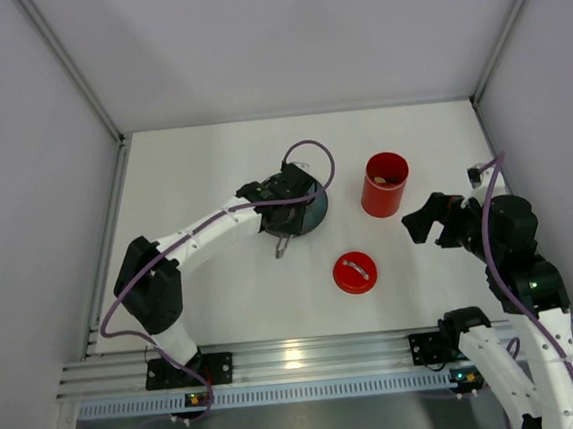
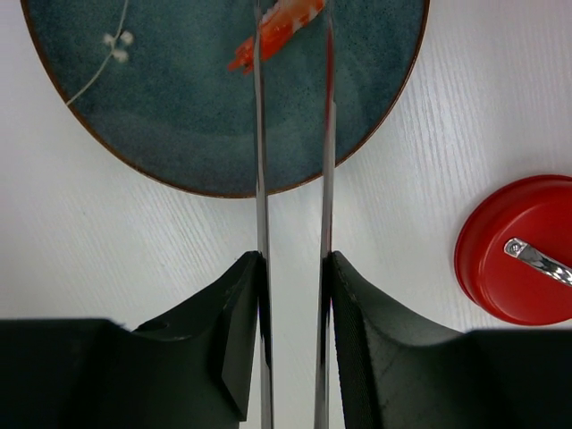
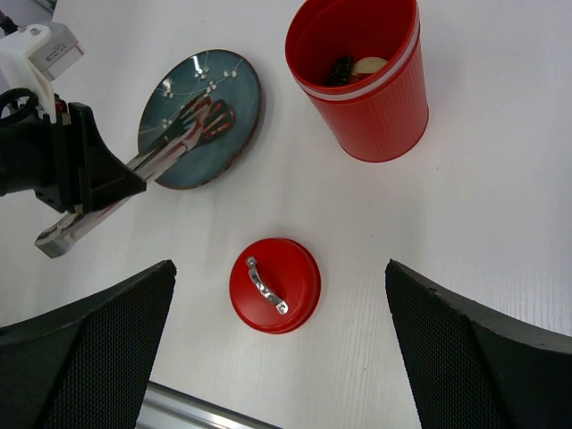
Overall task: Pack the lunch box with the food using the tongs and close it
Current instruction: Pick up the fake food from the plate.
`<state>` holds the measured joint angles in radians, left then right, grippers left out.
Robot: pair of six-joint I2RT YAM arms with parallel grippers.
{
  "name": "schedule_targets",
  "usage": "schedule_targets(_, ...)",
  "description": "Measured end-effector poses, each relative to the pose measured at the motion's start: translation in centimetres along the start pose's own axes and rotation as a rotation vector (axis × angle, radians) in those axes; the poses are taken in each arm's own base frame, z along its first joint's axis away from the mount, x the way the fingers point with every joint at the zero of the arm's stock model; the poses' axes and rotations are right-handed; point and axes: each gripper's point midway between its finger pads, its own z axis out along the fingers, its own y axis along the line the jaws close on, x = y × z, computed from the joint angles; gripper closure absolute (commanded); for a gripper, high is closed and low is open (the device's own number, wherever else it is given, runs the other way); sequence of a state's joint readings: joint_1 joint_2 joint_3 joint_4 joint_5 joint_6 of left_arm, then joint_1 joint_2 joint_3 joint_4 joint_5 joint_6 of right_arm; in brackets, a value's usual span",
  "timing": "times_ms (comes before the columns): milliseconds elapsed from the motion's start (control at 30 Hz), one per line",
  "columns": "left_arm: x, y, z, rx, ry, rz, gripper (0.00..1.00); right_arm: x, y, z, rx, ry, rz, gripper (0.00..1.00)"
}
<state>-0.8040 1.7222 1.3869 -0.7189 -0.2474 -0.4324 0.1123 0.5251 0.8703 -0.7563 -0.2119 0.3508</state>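
Observation:
My left gripper (image 2: 294, 268) is shut on the tongs (image 2: 262, 179), whose two slim arms run between its fingers out over the dark blue plate (image 2: 179, 116). The tong tips bracket an orange-red piece of food (image 2: 279, 27) on the plate. In the top view the left gripper (image 1: 283, 200) covers most of the plate (image 1: 318, 212). The red lunch box (image 1: 384, 184) stands upright and uncovered to the right, with a beige disc and dark bits of food (image 3: 362, 67) inside. Its red lid (image 3: 273, 284) lies flat, handle up, on the table. My right gripper (image 1: 430, 220) hangs open and empty above the table, right of the lid.
White walls enclose the table on three sides. A metal rail (image 1: 299, 359) runs along the near edge by the arm bases. The rear end of the tongs (image 1: 282, 246) sticks out toward the near side behind the left gripper.

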Motion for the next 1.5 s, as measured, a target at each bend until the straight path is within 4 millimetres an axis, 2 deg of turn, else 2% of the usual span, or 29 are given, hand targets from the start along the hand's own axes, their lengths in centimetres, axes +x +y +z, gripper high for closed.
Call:
schedule_targets(300, -2.1, 0.8, -2.9, -0.016, -0.088, -0.040, 0.69, 0.0, 0.0, 0.0, 0.000, 0.000, 0.000, 0.01)
schedule_targets(467, -2.8, 0.9, -3.5, -0.017, -0.108, -0.050, 0.62, 0.0, 0.0, 0.0, 0.000, 0.000, 0.000, 0.01)
schedule_targets(633, -2.6, 0.9, -3.5, -0.019, -0.101, -0.048, 0.54, 0.0, 0.0, 0.0, 0.000, 0.000, 0.000, 0.01)
schedule_targets(800, -2.6, 0.9, -3.6, -0.016, -0.100, -0.046, 0.53, 0.0, 0.0, 0.0, 0.000, 0.000, 0.000, 0.01)
schedule_targets(1000, -2.3, 0.6, -3.3, -0.002, -0.085, -0.035, 0.53, 0.0, 0.0, 0.0, 0.000, 0.001, 0.000, 0.01)
schedule_targets(1333, -1.1, 0.2, -1.8, 0.002, -0.029, -0.018, 0.55, 0.0, 0.0, 0.0, 0.000, 0.002, 0.000, 0.01)
schedule_targets(1500, -0.8, 0.0, -1.5, 0.008, -0.016, -0.015, 0.60, 0.0, 0.0, 0.1, 0.001, 0.003, 0.001, 0.01)
